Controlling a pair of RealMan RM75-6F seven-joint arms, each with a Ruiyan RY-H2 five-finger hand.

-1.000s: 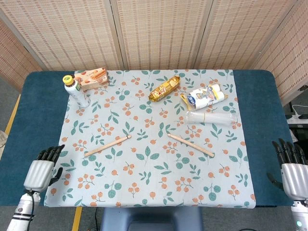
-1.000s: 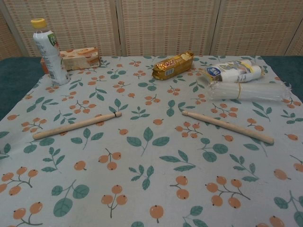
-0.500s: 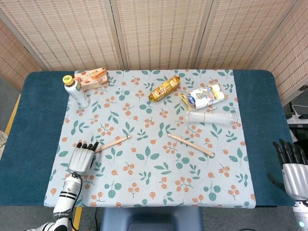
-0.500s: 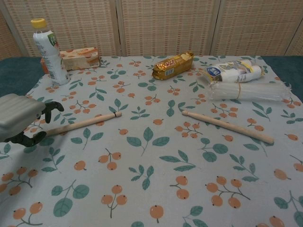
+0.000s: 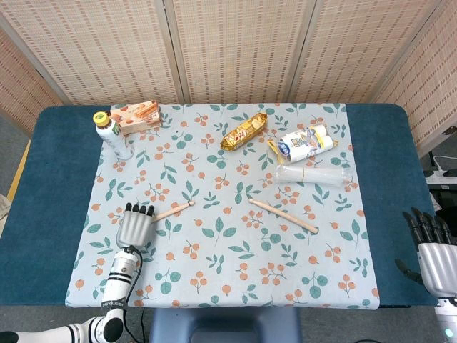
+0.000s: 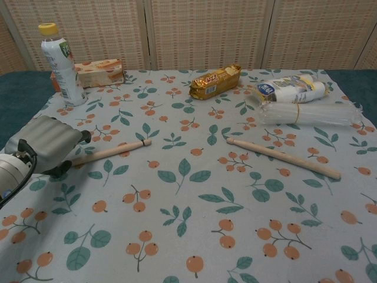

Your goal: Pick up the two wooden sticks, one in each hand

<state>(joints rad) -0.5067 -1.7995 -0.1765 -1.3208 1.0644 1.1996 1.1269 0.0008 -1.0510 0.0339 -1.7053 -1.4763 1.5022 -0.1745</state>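
A bench covered by a leaf-and-berry patterned cloth (image 5: 228,279) carries two slim wooden sticks lying flat near its middle. The left stick (image 5: 173,209) slants from the cloth's centre toward the front left corner, and its outer end is hidden under the left hand (image 5: 136,227), which sits over it with its back up and dark fingertips pointing toward the far edge; in the chest view the left hand (image 6: 46,141) covers that end, but whether the fingers have closed on the wood cannot be told. The right stick (image 5: 283,215) slants from the centre toward the front right, untouched. The right hand (image 5: 435,259) waits well apart from it, off the cloth at the bench's front right corner, fingers level and spread, holding nothing. Along the far edge stand a yellow-capped drink bottle (image 5: 113,136) and an orange snack box (image 5: 136,116) at the left, a gold-wrapped biscuit packet (image 5: 244,131) in the middle, and a white wrapped roll (image 5: 305,143) beside a clear plastic bundle (image 5: 314,174) at the right. The sticks look light, rigid and smooth, round enough to roll on the cloth and lying so low that fingers must pinch from both sides; a hold near the middle of each would likely balance best
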